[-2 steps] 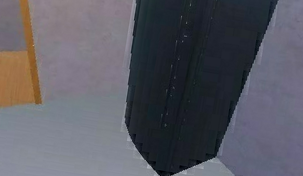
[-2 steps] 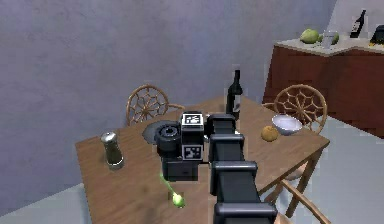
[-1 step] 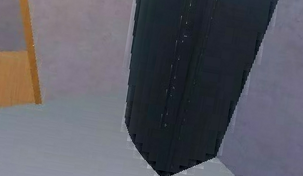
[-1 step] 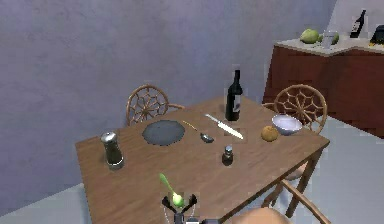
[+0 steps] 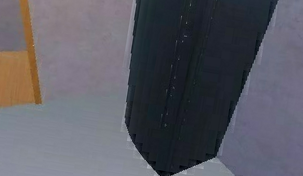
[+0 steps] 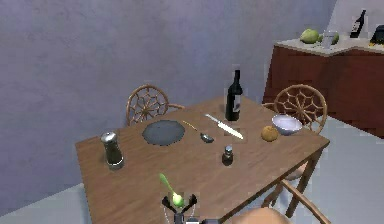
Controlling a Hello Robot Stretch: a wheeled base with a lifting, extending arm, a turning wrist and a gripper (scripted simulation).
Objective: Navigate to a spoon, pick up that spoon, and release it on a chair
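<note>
Side-on to the wooden table [image 6: 120, 185] now. What looks like the spoon [image 6: 207, 137] lies mid-table, just right of the dark round plate [image 6: 165, 131], with a knife [image 6: 225, 127] and a dark bottle [image 6: 235, 95] beyond it. The gripper [image 6: 180, 212] peeks up at the near edge, a green-and-yellow thing [image 6: 170, 188] right at it; whether it holds anything, or how its fingers are set, can't be told. The spoon sits farther out and slightly right, well apart. Chair [image 6: 302, 103] at the table's right end. Ahead, a dark slab [image 5: 197, 73].
</note>
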